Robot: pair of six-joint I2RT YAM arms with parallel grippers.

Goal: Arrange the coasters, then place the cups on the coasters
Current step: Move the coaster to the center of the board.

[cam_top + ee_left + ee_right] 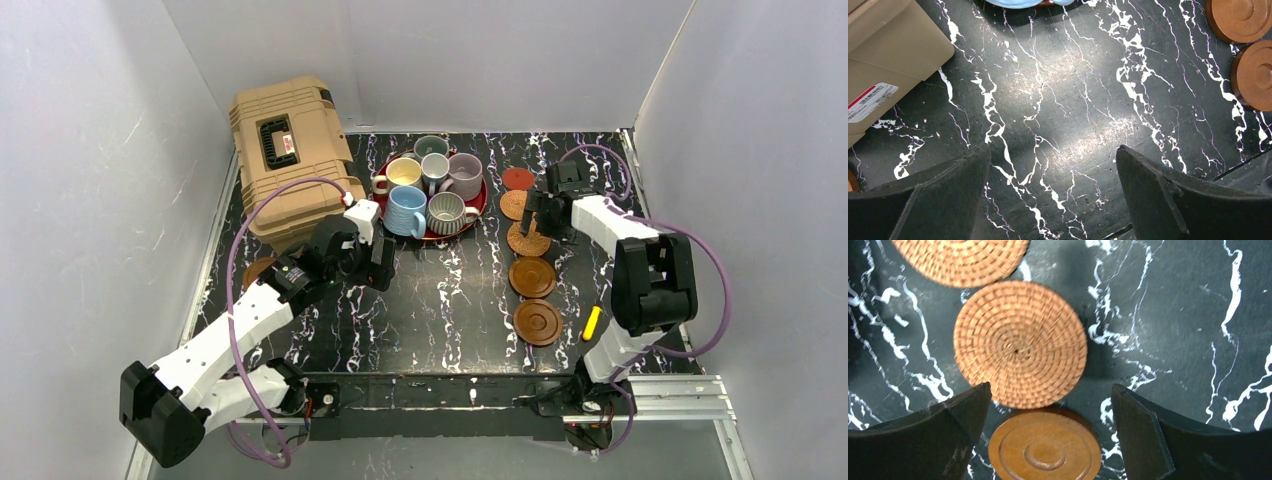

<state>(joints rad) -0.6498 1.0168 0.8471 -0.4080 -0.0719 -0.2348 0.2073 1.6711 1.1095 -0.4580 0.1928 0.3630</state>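
Five coasters lie in a column on the right: a pinkish-red coaster (517, 178), two orange woven coasters (515, 204) (528, 241) and two brown wood coasters (532, 277) (538, 322). Another brown coaster (257, 270) peeks out beside the left arm. Several cups stand on the red tray (484, 197), among them the light blue cup (405, 211) and the ribbed grey cup (446, 213). My right gripper (538, 214) (1050, 390) hangs open over the near woven coaster (1020, 344), holding nothing; a wood coaster (1044, 447) lies just below it. My left gripper (381, 264) (1052, 150) is open over bare table.
A tan hard case (290, 150) (883, 65) sits at the back left beside the tray. A small yellow object (592, 322) lies right of the nearest wood coaster. White walls close in the table on three sides. Three wood coasters (1240, 17) (1255, 75) show in the left wrist view.
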